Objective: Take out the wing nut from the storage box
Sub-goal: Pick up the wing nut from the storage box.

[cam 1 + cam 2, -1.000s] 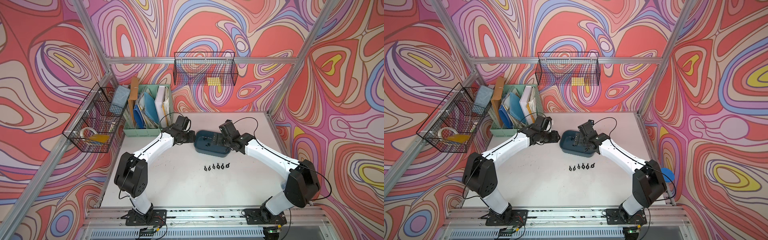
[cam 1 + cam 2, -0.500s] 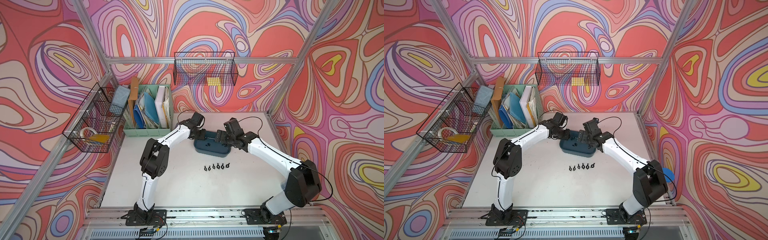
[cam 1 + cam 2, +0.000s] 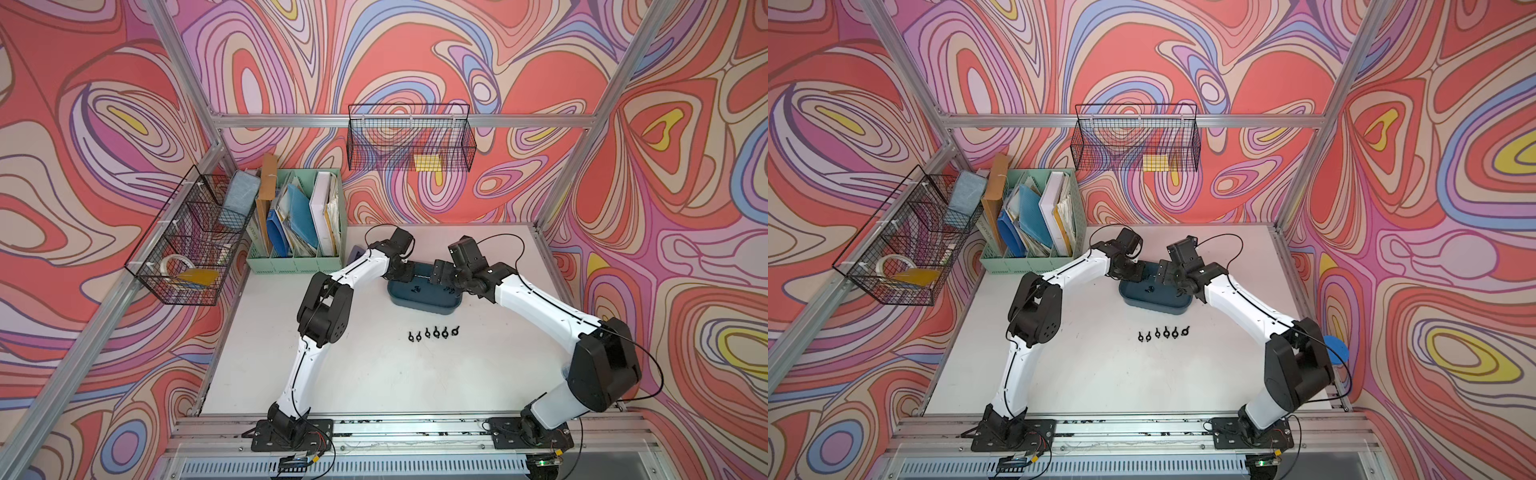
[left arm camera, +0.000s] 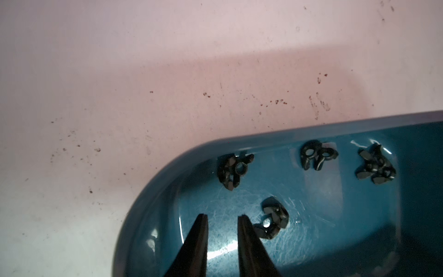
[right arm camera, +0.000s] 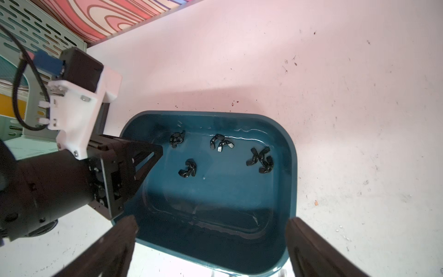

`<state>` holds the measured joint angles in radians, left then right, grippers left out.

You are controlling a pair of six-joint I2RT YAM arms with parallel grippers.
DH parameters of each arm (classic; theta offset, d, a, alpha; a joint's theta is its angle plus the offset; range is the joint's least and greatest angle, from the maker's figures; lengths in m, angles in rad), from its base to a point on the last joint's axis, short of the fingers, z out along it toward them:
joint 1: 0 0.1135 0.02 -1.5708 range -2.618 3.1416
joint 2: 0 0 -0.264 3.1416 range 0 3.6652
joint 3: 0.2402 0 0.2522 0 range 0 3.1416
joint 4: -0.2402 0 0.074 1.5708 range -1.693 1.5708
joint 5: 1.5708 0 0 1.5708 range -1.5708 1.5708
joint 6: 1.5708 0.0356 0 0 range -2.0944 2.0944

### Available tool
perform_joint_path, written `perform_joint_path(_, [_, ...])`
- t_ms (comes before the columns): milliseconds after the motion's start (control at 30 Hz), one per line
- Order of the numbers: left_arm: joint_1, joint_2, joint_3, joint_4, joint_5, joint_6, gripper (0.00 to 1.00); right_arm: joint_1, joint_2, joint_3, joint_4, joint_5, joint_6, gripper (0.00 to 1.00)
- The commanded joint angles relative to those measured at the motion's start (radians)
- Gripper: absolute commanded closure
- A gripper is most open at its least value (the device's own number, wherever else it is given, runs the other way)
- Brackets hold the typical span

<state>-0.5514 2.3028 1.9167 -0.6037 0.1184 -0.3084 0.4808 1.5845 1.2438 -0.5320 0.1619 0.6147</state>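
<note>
The dark teal storage box (image 3: 419,305) (image 3: 1152,305) sits at the table's middle back. Several black wing nuts lie inside it, single or in small clumps (image 4: 233,171) (image 5: 261,159). My left gripper (image 4: 222,217) (image 3: 409,272) reaches down into the box's left end, open by a narrow gap with nothing between its fingers. One wing nut (image 4: 272,221) (image 5: 188,169) lies just outside one finger (image 4: 247,237). My right gripper (image 5: 212,221) (image 3: 440,278) is open wide, its fingers well above the box's right end.
A row of several wing nuts (image 3: 434,332) (image 3: 1163,332) lies on the white table in front of the box. A mint-green file organiser (image 3: 295,257) stands at the back left. Black wire baskets hang on the left wall (image 3: 187,245) and back wall (image 3: 409,137).
My left arm has swung right, from beside the box to over its left end, with the elbow lowered, and its jaws have narrowed. The right arm has barely moved.
</note>
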Motion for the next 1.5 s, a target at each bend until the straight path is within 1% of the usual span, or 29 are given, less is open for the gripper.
perform_joint_path(0, [-0.019, 0.027, 0.039, -0.005, 0.021, 0.04, 0.73, -0.011, 0.019, 0.023, -0.007, -0.01, 0.0, 0.02])
perform_joint_path(233, [-0.025, 0.08, 0.091, 0.007, 0.058, 0.052, 0.76, -0.017, 0.026, 0.031, -0.014, -0.019, -0.005, 0.02])
perform_joint_path(367, [-0.025, 0.109, 0.121, 0.001, 0.041, 0.05, 0.76, -0.021, 0.025, 0.033, -0.022, -0.02, -0.006, 0.02])
perform_joint_path(433, [-0.025, 0.12, 0.131, -0.002, 0.037, 0.054, 0.79, -0.022, 0.025, 0.033, -0.023, -0.021, -0.008, 0.02])
perform_joint_path(567, [-0.026, 0.128, 0.131, -0.013, 0.006, 0.058, 0.78, -0.023, 0.026, 0.035, -0.025, -0.025, -0.006, 0.02])
perform_joint_path(700, [-0.025, 0.124, 0.13, -0.016, -0.007, 0.066, 0.78, -0.024, 0.03, 0.033, -0.025, -0.033, -0.005, 0.02])
perform_joint_path(867, [-0.025, 0.088, 0.12, 0.003, 0.007, 0.065, 0.78, -0.023, 0.035, 0.034, -0.021, -0.041, -0.002, 0.02])
perform_joint_path(1100, [-0.025, 0.035, 0.09, 0.044, -0.029, 0.073, 0.78, -0.023, 0.04, 0.034, -0.019, -0.045, -0.003, 0.02])
perform_joint_path(1467, [-0.022, 0.042, 0.089, 0.044, -0.051, 0.083, 0.76, -0.024, 0.042, 0.03, -0.019, -0.05, 0.002, 0.02])
